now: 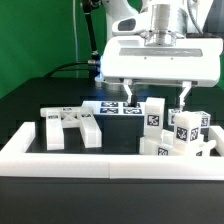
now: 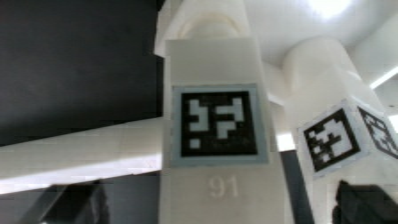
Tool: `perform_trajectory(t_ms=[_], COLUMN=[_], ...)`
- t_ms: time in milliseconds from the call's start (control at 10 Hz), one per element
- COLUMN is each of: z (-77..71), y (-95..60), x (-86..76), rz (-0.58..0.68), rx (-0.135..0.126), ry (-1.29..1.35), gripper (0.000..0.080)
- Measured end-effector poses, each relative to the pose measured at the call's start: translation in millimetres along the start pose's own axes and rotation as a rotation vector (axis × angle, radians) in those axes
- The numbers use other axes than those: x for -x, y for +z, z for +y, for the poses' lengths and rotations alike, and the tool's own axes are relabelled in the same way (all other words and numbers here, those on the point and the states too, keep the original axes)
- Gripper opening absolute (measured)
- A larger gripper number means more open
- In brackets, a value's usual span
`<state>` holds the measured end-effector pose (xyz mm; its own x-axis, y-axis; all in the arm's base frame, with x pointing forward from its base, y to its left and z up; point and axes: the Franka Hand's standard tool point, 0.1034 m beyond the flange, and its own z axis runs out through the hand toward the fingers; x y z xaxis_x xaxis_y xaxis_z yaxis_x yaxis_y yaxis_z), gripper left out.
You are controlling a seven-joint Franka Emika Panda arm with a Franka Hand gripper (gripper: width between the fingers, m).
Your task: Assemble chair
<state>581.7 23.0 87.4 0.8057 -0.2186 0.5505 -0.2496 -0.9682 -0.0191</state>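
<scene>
White rail (image 1: 100, 160) cuts off the chair (image 1: 186, 132) below; end effector (image 1: 157, 99) gapes.

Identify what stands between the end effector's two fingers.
An upright white chair leg stands between the fingers of the open end effector, clear of both. The exterior view shows this; the wrist view sees the leg close up.

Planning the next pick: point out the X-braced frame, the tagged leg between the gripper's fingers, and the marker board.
X-braced frame (image 1: 72, 125): exterior view, crossing of the braces.
tagged leg (image 1: 153, 119): exterior view, on its tag.
marker board (image 1: 108, 106): exterior view, a printed tag.
</scene>
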Motion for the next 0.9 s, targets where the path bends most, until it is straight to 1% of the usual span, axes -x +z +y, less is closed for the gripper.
perform_trajectory(t_ms=[200, 300, 600, 700, 800, 900], z=[4.4, 7.7, 11.3, 12.6, 15.1, 15.2], y=[-0.4, -3.2, -9.7, -9.2, -7.8, -4.7], x=[-2.3, -7.5, -17.8, -19.3, -19.6, -13.4], rz=[-0.024, -0.023, -0.060, -0.088, -0.088, -0.143], rx=[-0.001, -0.002, -0.016, -0.021, -0.018, -0.024], ry=[-0.010, -0.009, 0.004, 0.012, 0.015, 0.021], gripper=[0.0647, 0.0649, 0.0649, 0.0649, 0.0649, 0.0649])
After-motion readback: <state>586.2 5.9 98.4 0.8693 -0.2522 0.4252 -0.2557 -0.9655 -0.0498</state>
